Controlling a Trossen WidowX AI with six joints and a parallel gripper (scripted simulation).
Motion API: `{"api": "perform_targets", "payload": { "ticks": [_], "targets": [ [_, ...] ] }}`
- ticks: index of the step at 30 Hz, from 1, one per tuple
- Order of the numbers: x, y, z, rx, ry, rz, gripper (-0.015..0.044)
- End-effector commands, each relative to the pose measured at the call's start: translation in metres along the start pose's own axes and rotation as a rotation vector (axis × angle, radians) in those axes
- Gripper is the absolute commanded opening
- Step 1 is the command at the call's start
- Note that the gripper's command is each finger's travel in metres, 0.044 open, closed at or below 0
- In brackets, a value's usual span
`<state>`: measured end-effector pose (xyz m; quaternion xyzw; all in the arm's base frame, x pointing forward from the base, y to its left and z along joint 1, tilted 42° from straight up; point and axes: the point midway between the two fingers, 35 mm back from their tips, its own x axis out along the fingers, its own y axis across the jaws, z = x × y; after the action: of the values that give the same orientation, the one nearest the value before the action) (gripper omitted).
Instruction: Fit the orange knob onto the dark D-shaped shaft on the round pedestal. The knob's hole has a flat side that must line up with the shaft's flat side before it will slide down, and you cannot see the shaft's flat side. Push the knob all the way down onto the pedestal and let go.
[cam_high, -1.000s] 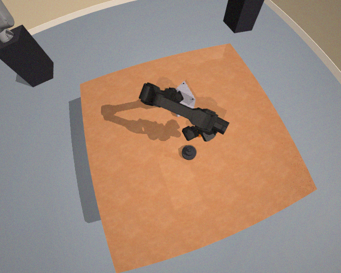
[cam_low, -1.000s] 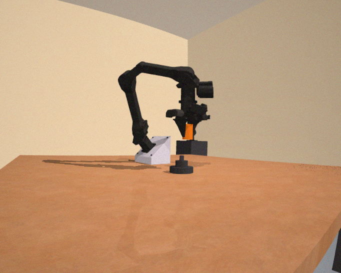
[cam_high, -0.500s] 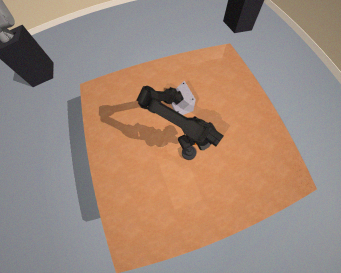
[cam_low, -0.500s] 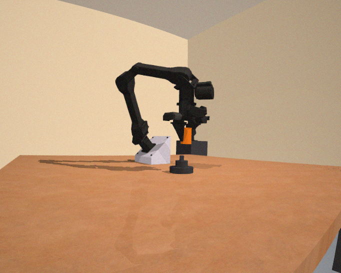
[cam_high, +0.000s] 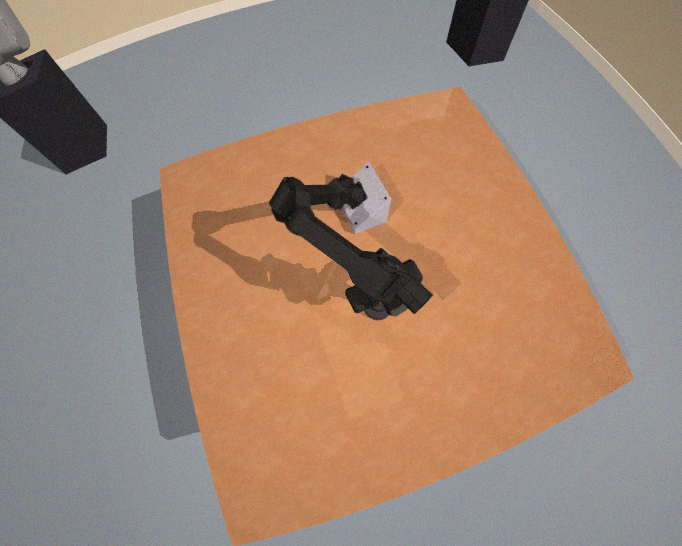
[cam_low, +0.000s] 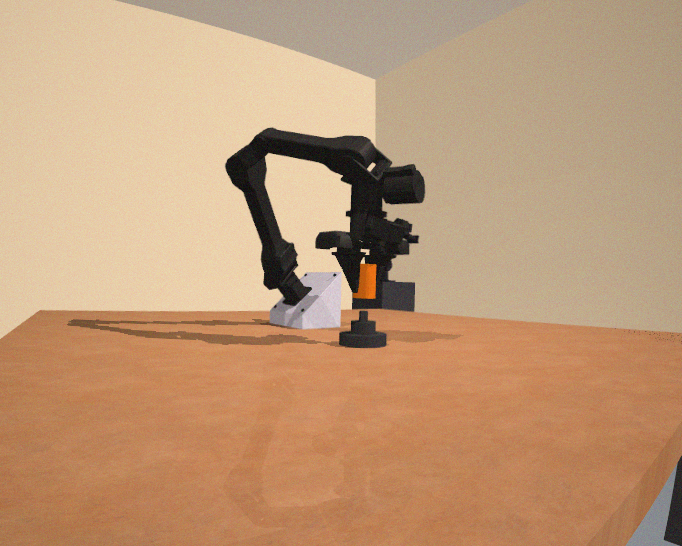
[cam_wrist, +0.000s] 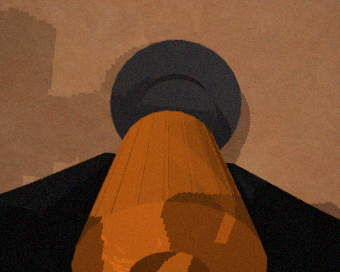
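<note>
1 orange knob (cam_low: 367, 281) (cam_wrist: 170, 175) gripped in tool (cam_low: 359, 273) (cam_wrist: 169, 169), above dark round pedestal (cam_low: 362, 340) (cam_wrist: 175, 57)

There is one black arm (cam_high: 332, 244) (cam_low: 301, 146) on one white base (cam_high: 377, 212) (cam_low: 325, 304), one gripper (cam_low: 366, 286) (cam_wrist: 169, 169) with two fingers (cam_low: 348, 268), one orange knob (cam_low: 368, 281) (cam_wrist: 167, 165), one round stand (cam_low: 362, 340) (cam_wrist: 175, 56) with one shaft (cam_low: 363, 316), one table (cam_high: 432, 386) (cam_low: 341, 420) (cam_wrist: 295, 65) and, from the top, two big dark blocks (cam_high: 62, 119)

Black arm (cam_high: 335, 247) (cam_low: 312, 147) arched high, tool (cam_low: 364, 284) (cam_wrist: 169, 169) pointing down, apparently clamped on something.
</note>
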<state>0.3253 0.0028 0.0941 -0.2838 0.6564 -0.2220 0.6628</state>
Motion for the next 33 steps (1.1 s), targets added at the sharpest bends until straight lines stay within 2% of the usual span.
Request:
{"api": "perform_targets", "payload": {
  "ticks": [1,11,33],
  "targets": [
    [-0.001,-0.004,0.004,0.000,-0.016,-0.002,0.0000],
    [0.023,-0.004,0.004,0.000,-0.016,-0.003,0.0000],
    [0.023,-0.004,0.007,0.004,-0.016,-0.003,0.0000]
  ]
}}
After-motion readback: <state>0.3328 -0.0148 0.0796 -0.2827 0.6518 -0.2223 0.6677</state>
